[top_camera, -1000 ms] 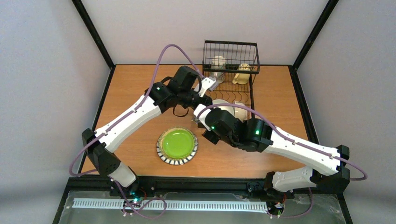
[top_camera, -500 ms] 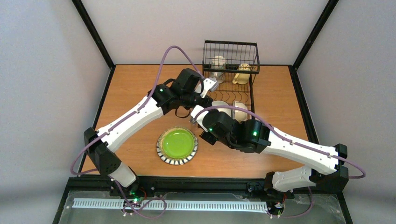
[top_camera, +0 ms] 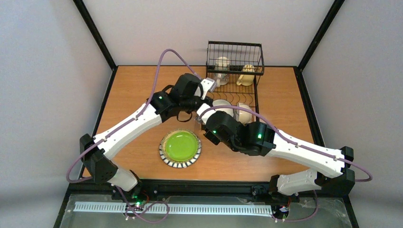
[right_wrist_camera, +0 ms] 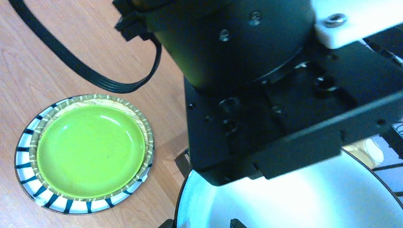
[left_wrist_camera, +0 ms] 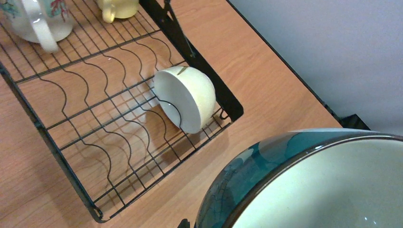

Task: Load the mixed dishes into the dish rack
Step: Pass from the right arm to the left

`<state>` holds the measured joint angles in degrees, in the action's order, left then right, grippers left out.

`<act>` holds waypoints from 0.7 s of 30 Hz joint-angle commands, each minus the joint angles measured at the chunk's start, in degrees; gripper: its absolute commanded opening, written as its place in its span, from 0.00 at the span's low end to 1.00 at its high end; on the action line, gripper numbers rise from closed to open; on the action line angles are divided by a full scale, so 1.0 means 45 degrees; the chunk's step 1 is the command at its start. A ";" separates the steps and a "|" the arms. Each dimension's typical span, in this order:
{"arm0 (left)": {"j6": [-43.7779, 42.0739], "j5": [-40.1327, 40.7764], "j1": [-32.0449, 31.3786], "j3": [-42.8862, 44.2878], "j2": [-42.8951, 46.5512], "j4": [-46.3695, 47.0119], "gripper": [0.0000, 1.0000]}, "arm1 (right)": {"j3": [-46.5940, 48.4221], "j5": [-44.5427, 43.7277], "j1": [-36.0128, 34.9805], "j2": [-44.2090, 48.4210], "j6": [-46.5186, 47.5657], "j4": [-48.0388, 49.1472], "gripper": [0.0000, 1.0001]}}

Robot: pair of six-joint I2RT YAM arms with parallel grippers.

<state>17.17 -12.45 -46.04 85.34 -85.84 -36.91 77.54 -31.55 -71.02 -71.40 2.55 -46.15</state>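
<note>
The teal-banded cup [left_wrist_camera: 304, 190], cream inside, fills the lower right of the left wrist view. My left gripper [top_camera: 203, 101] is shut on its rim, and only one dark fingertip [left_wrist_camera: 184, 223] shows. My right gripper [right_wrist_camera: 199, 223] is open, one finger outside the cup's rim [right_wrist_camera: 183, 199] and one inside. Both hang just left of the dish rack [top_camera: 257, 97]. A cream bowl [left_wrist_camera: 186, 97] lies on its side on the rack's slotted base. A white mug [top_camera: 222, 65] and a cream mug [top_camera: 246, 74] sit under the raised basket. The lime-green plate [top_camera: 180, 147] lies flat on a blue-and-white striped plate.
The left arm's black wrist housing [right_wrist_camera: 266, 71] sits very close above the right wrist camera. Black frame posts [top_camera: 95, 33] rise at the table's far corners. Bare wood table [top_camera: 138, 85] lies left of the rack.
My left gripper has shut on the teal-banded cup and my right gripper has opened off it. The left wrist has shifted slightly left and nearer.
</note>
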 commanded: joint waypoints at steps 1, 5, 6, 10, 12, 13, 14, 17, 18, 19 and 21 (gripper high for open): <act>0.0625 0.1087 -0.0045 -0.0133 0.0399 0.0761 0.00 | 0.0438 -0.1052 -0.0008 0.0213 -0.0260 0.0013 0.68; 0.1066 0.1883 -0.0030 -0.0164 0.0397 0.1078 0.00 | 0.0632 -0.0875 -0.0017 0.0319 -0.0397 -0.0017 0.74; 0.1194 0.2082 -0.0023 -0.0186 0.0377 0.1149 0.00 | 0.0696 -0.0837 -0.0008 0.0333 -0.0435 -0.0040 0.74; 0.1728 0.2731 -0.0048 -0.0276 0.0285 0.1506 0.00 | 0.0801 -0.0899 -0.0013 0.0358 -0.0488 -0.0057 0.75; 0.2068 0.3406 -0.0037 -0.0366 0.0305 0.1735 0.00 | 0.0815 -0.1151 -0.0008 0.0391 -0.0861 0.0048 0.75; 0.2245 0.3620 -0.0027 -0.0424 0.0321 0.1861 0.00 | 0.0836 -0.1375 -0.0012 0.0411 -0.0984 0.0086 0.75; 0.2401 0.3784 -0.0038 -0.0512 0.0352 0.2070 0.00 | 0.0859 -0.1644 -0.0012 0.0441 -0.1123 0.0156 0.75; 0.2978 0.4268 -0.0040 -0.0897 0.0519 0.2675 0.00 | 0.0856 -0.3383 -0.0005 0.0475 -0.1616 0.0454 0.75; 0.3211 0.4387 -0.0039 -0.1169 0.0638 0.2962 0.00 | 0.0846 -0.4076 -0.0016 0.0475 -0.1781 0.0583 0.75; 0.3545 0.4499 -0.0037 -0.1432 0.0775 0.3269 0.00 | 0.0847 -0.4736 -0.0008 0.0448 -0.1960 0.0653 0.75; 0.4056 0.4675 -0.0042 -0.2051 0.1089 0.4035 0.00 | 0.0881 -0.5953 -0.0009 0.0309 -0.2344 0.0704 0.74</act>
<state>28.62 5.06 -46.04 78.87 -85.21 -28.64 80.23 -44.93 -71.02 -70.35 -3.60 -44.66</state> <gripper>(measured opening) 0.109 0.748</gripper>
